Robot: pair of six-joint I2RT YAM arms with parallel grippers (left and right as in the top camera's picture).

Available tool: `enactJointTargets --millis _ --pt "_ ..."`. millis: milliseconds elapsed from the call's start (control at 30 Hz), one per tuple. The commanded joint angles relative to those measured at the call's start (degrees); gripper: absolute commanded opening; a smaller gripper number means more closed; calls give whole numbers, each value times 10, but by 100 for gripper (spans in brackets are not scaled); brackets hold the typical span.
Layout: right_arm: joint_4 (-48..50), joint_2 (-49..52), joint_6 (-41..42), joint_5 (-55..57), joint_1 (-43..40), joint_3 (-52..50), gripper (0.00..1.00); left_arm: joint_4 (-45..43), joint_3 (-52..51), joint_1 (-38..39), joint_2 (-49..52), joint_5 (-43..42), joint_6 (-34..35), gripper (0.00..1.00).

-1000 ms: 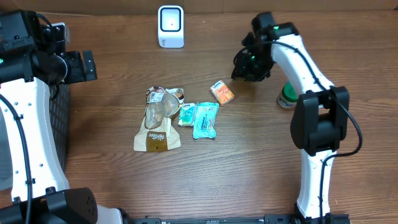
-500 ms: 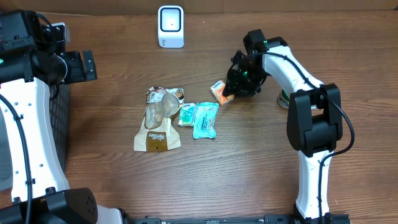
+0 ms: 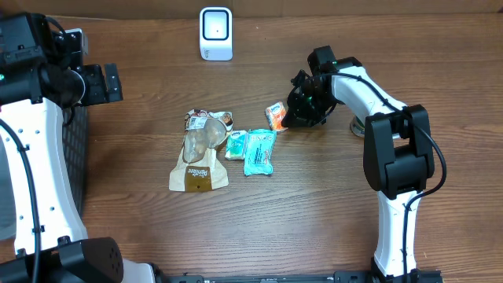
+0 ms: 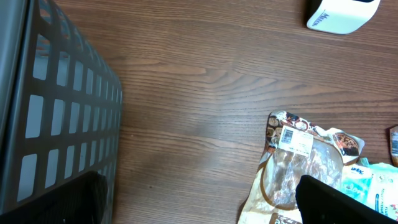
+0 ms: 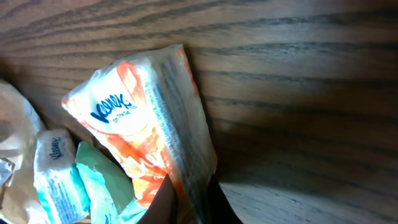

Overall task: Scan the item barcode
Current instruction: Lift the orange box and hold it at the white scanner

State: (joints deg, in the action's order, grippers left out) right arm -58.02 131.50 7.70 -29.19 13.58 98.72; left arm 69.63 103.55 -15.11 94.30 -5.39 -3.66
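Note:
An orange Kleenex tissue pack (image 3: 275,115) lies on the wooden table right of centre. My right gripper (image 3: 293,115) is low against its right side, shut on the pack's edge. In the right wrist view the pack (image 5: 140,121) fills the left half, and its seam is pinched between the dark fingertips of that gripper (image 5: 193,204). The white barcode scanner (image 3: 215,33) stands at the back centre, with its corner (image 4: 341,14) also in the left wrist view. My left gripper (image 3: 108,82) hovers at the far left, open and empty (image 4: 199,202).
A brown snack pouch (image 3: 198,153) lies left of a small teal pack (image 3: 236,145) and a larger teal pack (image 3: 259,151). A green-and-white item (image 3: 361,124) sits partly behind the right arm. A black mesh basket (image 4: 50,112) stands at the left edge.
My right gripper came down and left onto the orange tissue pack and shut on its edge. The left arm has not moved.

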Motion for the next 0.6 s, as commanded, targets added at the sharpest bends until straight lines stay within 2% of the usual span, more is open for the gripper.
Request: enactJointTargets --millis 0,300,433,567 --pt "-2 -2 13 5 -2 -14 4 0 7 -2 2 0 -15 100" --pt "-59 -84 -20 -156 -31 39 4 0 7 -2 2 0 -15 100" --pt "-50 -121 -21 -259 -34 43 4 0 7 -2 2 0 -15 99" --pt "-43 -142 -55 -409 -34 43 4 0 7 -2 2 0 -15 100"
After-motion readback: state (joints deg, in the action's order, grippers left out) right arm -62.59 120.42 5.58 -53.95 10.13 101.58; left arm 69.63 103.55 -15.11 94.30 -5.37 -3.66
